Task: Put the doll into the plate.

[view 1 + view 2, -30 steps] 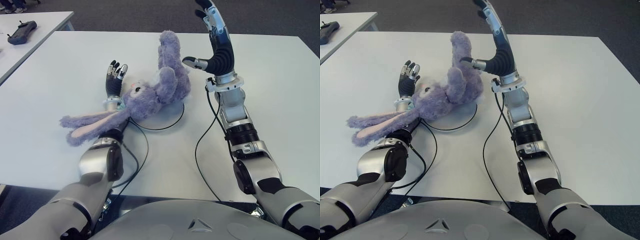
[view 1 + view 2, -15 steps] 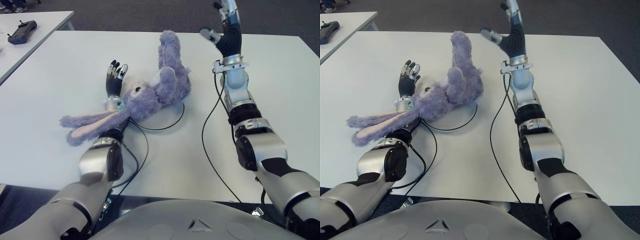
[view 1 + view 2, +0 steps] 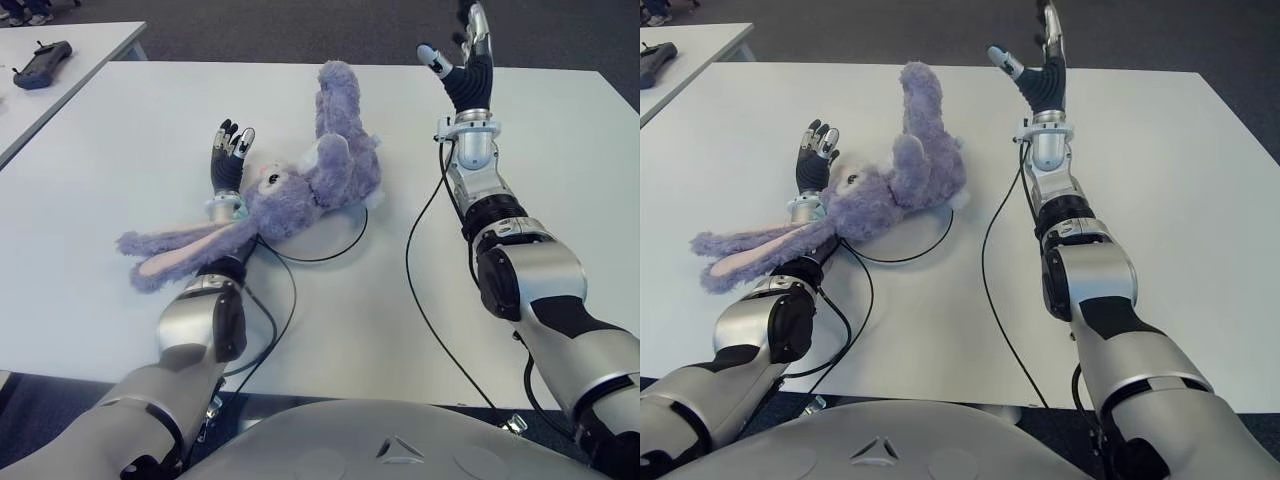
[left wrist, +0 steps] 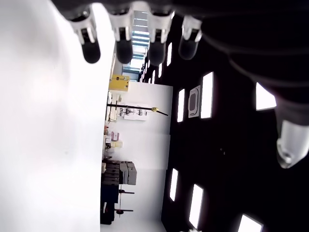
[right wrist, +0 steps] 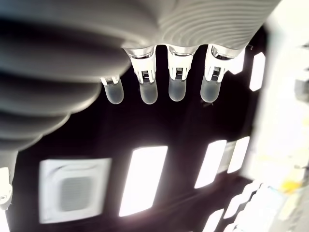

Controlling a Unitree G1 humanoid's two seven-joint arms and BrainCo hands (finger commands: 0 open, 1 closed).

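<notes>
The doll, a purple plush bunny (image 3: 312, 182), lies with its body across the white plate (image 3: 333, 236). Its long ears (image 3: 165, 255) trail off the plate toward my left forearm. My left hand (image 3: 232, 140) stands upright just left of the doll's head, open and holding nothing. In the left wrist view its fingers (image 4: 123, 46) point straight out. My right hand (image 3: 455, 45) is raised to the right of the doll, near the table's far edge, apart from it and open. The right wrist view shows straight fingertips (image 5: 177, 89) against the ceiling.
Black cables (image 3: 412, 270) run over the white table (image 3: 540, 150) from both wrists. A second table (image 3: 90, 40) at the far left carries a dark controller (image 3: 42, 63). Dark floor lies beyond the far edge.
My right hand has drawn away from the doll, going right and toward the table's far edge with its fingers spread. The doll and my left hand have stayed put.
</notes>
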